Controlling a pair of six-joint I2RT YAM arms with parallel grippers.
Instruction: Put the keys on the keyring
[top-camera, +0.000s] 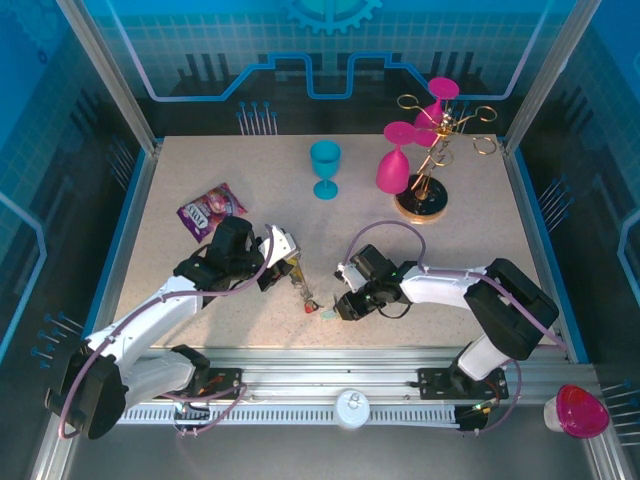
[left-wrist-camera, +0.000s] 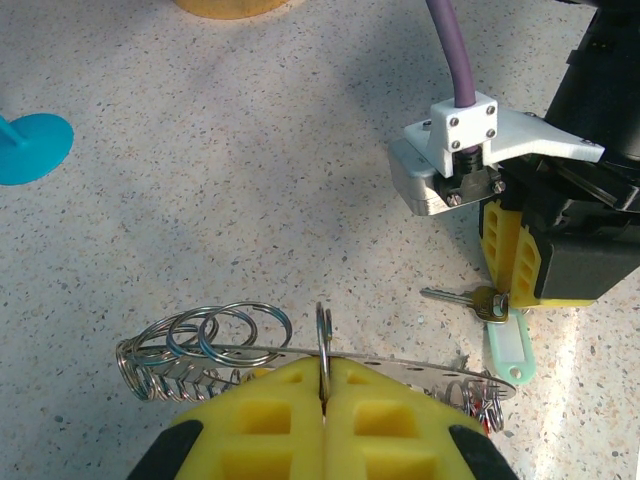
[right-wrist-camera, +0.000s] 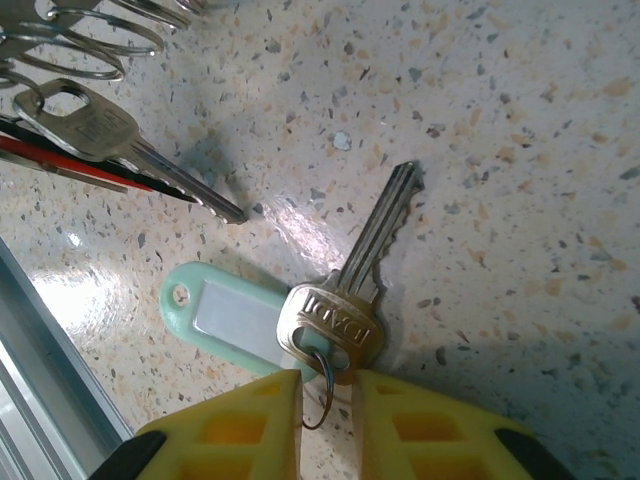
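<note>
My left gripper is shut on one upright split loop of the keyring, a flat grey plate held well above the table, with several wire loops on its rim. A brass key with a teal tag lies flat on the table. My right gripper hovers at the key's head, open by a narrow gap, and the key's small ring stands between the fingers untouched. A silver key and a red piece hang from the keyring's end. In the top view, the two grippers nearly meet.
A teal goblet stands mid-back. Pink goblets hang on a golden rack at back right. A purple pouch lies back left. The table's front metal rail runs close beside the teal tag.
</note>
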